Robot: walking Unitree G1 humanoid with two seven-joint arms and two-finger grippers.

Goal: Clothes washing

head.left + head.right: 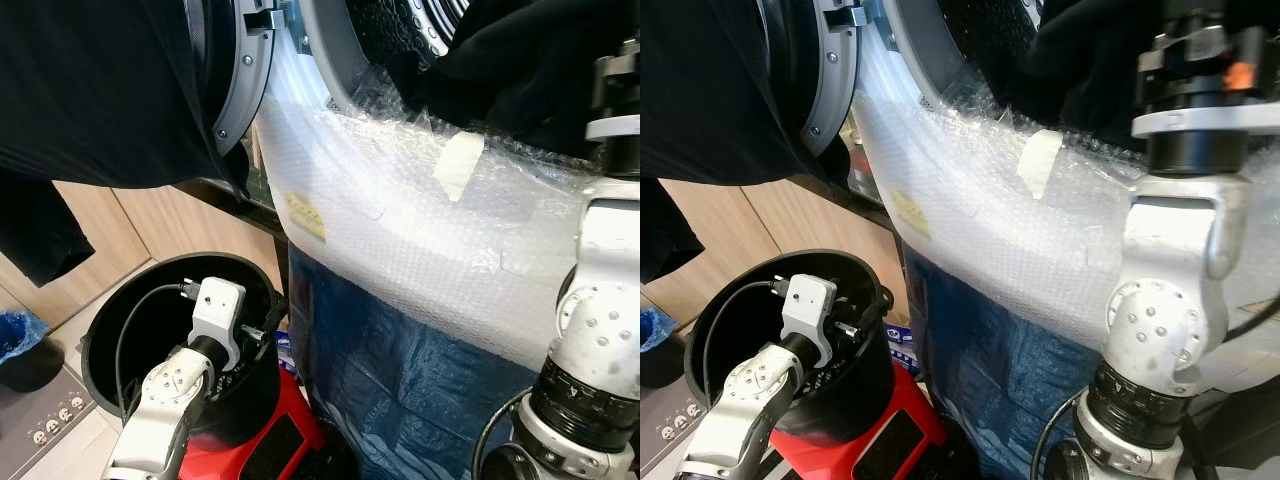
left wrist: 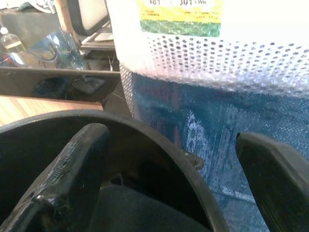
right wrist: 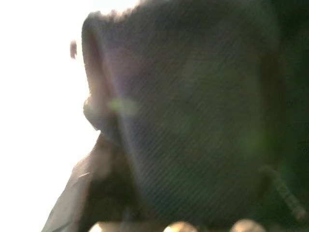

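two spread fingers of the left tool [image 2: 169, 179] face a yellow label [image 2: 181, 9] reading "301"; right tool's state unclear

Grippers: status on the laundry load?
Left gripper open, over black bin's rim. Right arm up at drum, fingers unseen. Dark clothes at washer mouth. Bubble wrap across front.

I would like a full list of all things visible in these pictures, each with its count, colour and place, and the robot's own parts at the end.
Washing machine: one, grey door ring, ahead of the robot, front wrapped in clear bubble wrap.
Dark garment: one, black, at the drum mouth, by the right arm.
Dark cloth: one, black, hanging at upper left.
Black bucket: one, on the floor at lower left.
Tape piece: one, cream, on the bubble wrap.
Yellow label: one, on the machine front.
Blue bag: one, far left, on the floor.
Left gripper: open, over the black bucket's rim.
Right arm: silver, raised toward the drum.
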